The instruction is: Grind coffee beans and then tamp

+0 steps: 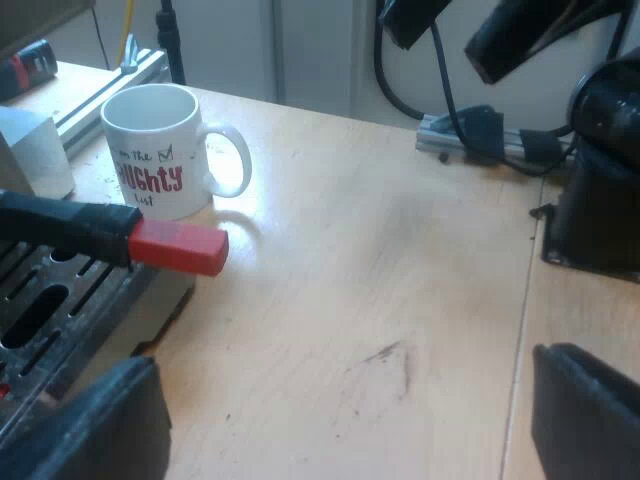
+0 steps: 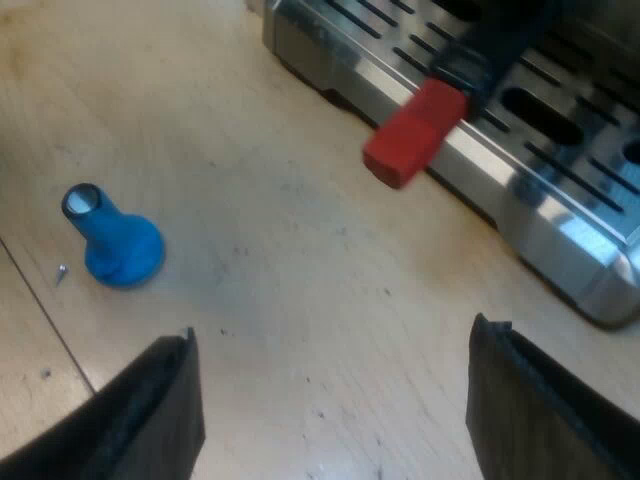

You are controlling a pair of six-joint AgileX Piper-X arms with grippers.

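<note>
The holder's dark handle, ending in red, is seen projecting outward above the slotted drip tray of the espresso machine. From this the holder is judged to be seated at the machine's front, though its metal basket is hidden. A white mug stands on the table just beyond the red end. The blue tamper stands upright on the table, well apart from the machine and untouched.

The left gripper is held wide open and empty over bare wood near the handle. The right gripper is likewise spread wide and empty, between the tamper and the red end.

The grinding step is judged to be in hand, with tamping not yet begun. Next, the handle would need to be gripped squarely near its red end so the holder can be freed. The tamper would then need to be grasped by its neck.
</note>
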